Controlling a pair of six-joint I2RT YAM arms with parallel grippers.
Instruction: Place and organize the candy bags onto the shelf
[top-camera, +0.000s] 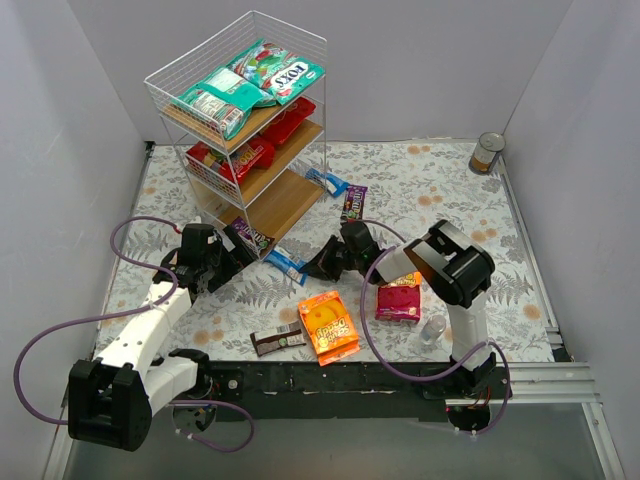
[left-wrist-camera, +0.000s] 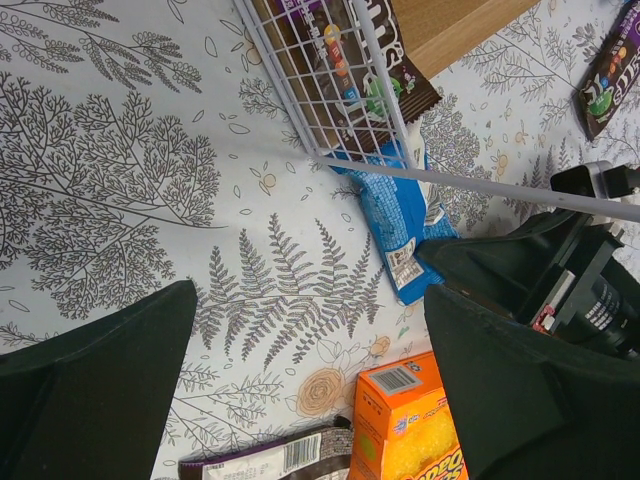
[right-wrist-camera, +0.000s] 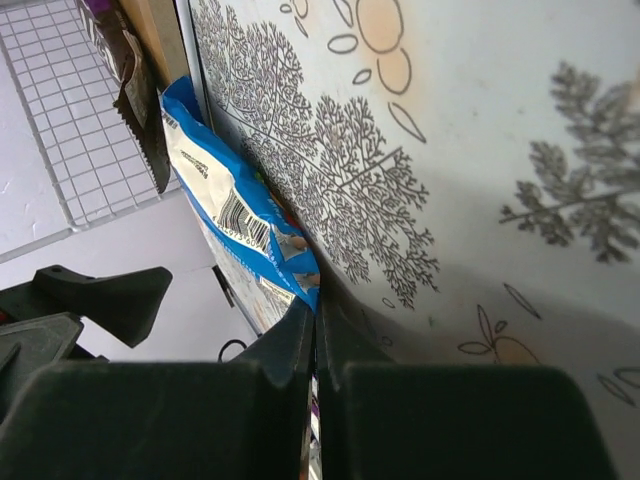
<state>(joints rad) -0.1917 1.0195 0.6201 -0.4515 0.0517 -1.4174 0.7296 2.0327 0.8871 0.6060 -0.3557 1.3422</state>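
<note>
The shelf (top-camera: 285, 195) stands at the back left, with teal-green candy bags (top-camera: 265, 75) on its top tier and red bags (top-camera: 250, 150) on the middle one. A brown pack (top-camera: 250, 237) lies at the front edge of the bottom board. Just in front of it a blue packet (top-camera: 285, 265) lies on the table. My right gripper (right-wrist-camera: 317, 320) is shut on the near end of that blue packet (right-wrist-camera: 230, 210). Left of it, my left gripper (left-wrist-camera: 310, 380) hovers open and empty over the cloth, close to the blue packet (left-wrist-camera: 395, 225) and the orange bag (left-wrist-camera: 410, 420).
On the table lie an orange bag (top-camera: 328, 325), a pink-orange bag (top-camera: 399, 297), a brown bar (top-camera: 277, 340), a second blue packet (top-camera: 327, 182) and a dark M&M's pack (top-camera: 353, 203). A tin can (top-camera: 487, 153) stands far right. A clear cup (top-camera: 434, 330) sits beside the right arm.
</note>
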